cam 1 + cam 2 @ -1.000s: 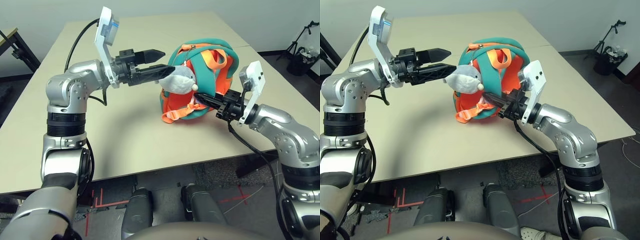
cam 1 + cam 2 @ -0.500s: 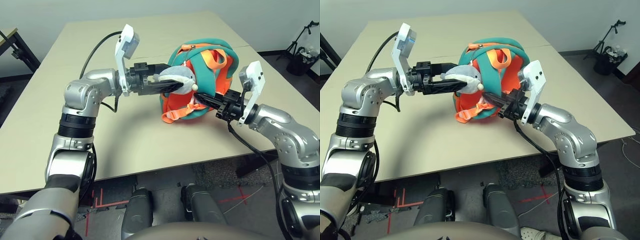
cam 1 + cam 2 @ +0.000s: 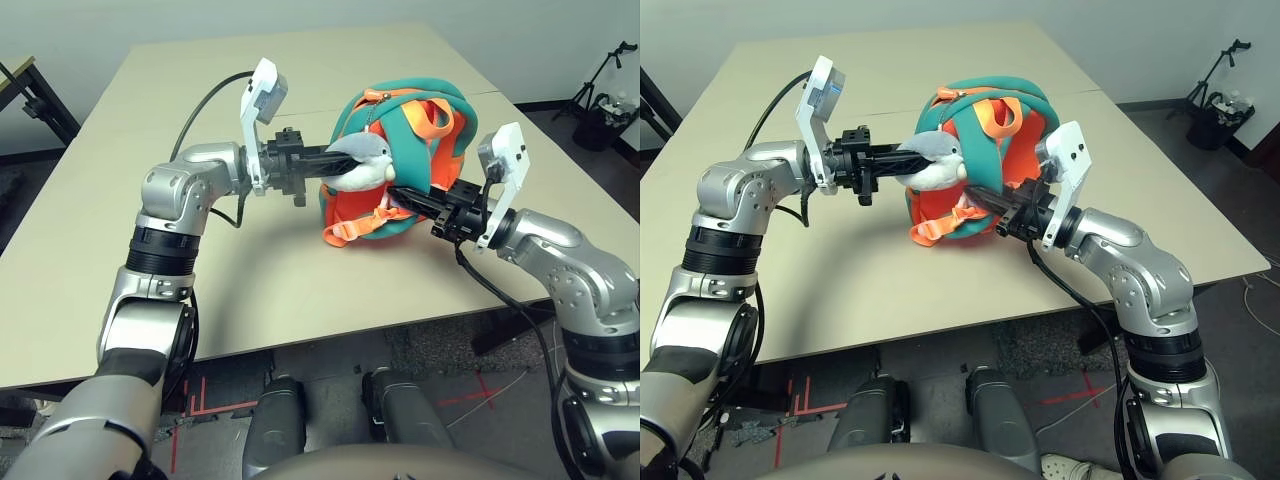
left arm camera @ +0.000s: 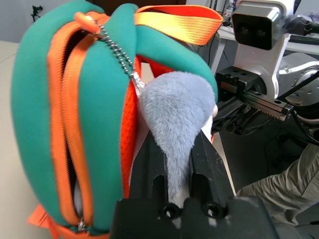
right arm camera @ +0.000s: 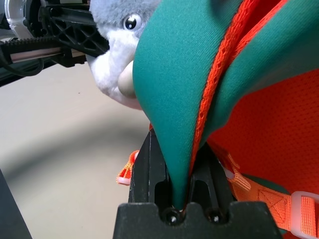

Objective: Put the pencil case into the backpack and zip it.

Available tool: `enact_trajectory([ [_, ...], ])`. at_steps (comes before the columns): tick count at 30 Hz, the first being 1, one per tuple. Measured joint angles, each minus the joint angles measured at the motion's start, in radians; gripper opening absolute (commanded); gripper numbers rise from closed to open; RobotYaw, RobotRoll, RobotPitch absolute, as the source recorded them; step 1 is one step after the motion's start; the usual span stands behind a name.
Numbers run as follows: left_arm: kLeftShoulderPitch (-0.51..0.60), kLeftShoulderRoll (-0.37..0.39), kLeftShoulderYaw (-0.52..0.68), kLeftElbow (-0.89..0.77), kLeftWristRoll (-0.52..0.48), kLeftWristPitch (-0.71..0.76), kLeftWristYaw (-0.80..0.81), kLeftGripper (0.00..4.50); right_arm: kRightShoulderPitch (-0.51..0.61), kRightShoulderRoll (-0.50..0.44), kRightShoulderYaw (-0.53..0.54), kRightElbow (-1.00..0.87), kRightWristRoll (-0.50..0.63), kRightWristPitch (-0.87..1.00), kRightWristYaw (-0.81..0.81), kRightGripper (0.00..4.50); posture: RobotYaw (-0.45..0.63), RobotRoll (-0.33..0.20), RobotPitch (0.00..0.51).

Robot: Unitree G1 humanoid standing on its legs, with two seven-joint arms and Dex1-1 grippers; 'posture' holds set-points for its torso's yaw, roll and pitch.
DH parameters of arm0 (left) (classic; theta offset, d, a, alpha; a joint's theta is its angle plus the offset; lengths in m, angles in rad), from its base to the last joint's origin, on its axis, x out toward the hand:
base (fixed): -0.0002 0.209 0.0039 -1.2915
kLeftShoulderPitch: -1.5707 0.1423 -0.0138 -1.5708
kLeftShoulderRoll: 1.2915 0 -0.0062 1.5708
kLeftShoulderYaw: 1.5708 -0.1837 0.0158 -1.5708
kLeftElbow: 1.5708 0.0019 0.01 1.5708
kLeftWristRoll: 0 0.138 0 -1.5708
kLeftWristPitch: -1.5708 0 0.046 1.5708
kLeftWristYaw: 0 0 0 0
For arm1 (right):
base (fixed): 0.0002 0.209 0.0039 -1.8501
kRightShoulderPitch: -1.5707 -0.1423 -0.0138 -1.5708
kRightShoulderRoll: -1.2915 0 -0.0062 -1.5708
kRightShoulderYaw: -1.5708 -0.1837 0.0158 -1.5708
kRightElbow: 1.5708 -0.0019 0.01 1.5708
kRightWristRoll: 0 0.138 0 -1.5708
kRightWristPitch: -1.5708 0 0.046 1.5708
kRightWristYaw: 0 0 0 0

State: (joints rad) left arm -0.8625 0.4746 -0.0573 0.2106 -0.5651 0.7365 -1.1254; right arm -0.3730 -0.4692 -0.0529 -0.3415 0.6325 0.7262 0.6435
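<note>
left gripper (image 4: pixel 174 164) is clamped on the fluffy grey-white plush bird charm (image 3: pixel 358 160). right gripper (image 5: pixel 174 164) pinches a teal fabric edge of the small teal-and-orange backpack (image 3: pixel 400 160), sitting on the beige table (image 3: pixel 250 260). zipper looks partly open, i think.

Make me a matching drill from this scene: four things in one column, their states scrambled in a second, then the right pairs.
Things
1. left gripper
2. right gripper
3. zipper
4. bead chain

States
A. partly open, a gap between its orange edges
B. shut on a fold of teal fabric of the backpack
C. runs from the backpack's top down to the bird charm
D. shut on the grey plush of the bird charm

Pairs: 1-D, 2-B, 3-A, 4-C
</note>
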Motion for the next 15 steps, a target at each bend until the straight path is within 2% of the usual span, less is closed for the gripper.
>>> enact_trajectory([
  [9,-0.013,0.175,0.051,0.036,0.016,-0.013,-0.033,0.2,-0.001,0.008,0.004,0.0,-0.007,-0.003,0.001,0.11,-0.1,0.0,0.055],
  [15,0.057,0.212,0.075,0.038,0.016,-0.003,-0.034,0.2,-0.003,0.011,0.006,0.002,-0.013,-0.007,0.005,0.11,-0.1,0.0,0.055],
])
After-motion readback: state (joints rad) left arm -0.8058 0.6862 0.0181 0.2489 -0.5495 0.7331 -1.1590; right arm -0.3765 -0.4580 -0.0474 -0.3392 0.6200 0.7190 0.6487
